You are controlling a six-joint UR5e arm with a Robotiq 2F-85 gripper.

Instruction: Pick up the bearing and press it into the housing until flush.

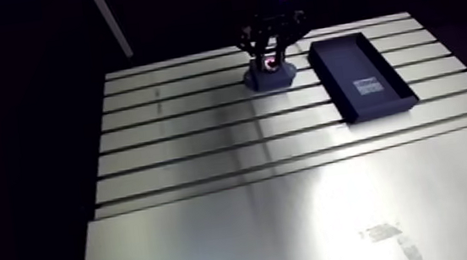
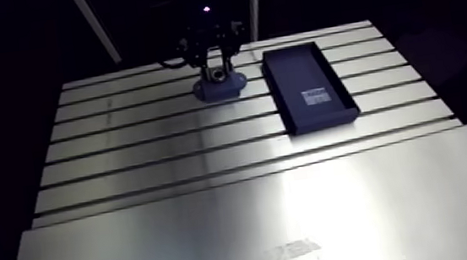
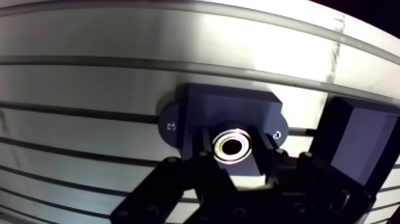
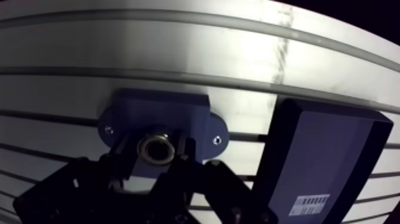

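In the wrist view a shiny metal bearing (image 3: 233,148) sits between my two dark fingers, directly over the middle of the dark blue housing (image 3: 232,104). My gripper (image 3: 233,150) is shut on the bearing, one fingertip on each side of the ring. The housing is a block with two screw ears, lying flat on the slotted table. Whether the bearing is in the bore or just above it cannot be told. In the arm view my gripper (image 1: 269,61) hangs straight down onto the housing (image 1: 270,79) at the far middle of the table.
A black rectangular tray (image 1: 348,62) with a small white label lies just right of the housing, also seen as the tray (image 4: 333,149) beside my gripper. The slotted aluminium table (image 1: 256,214) stretches toward the near edge with a smooth plate section.
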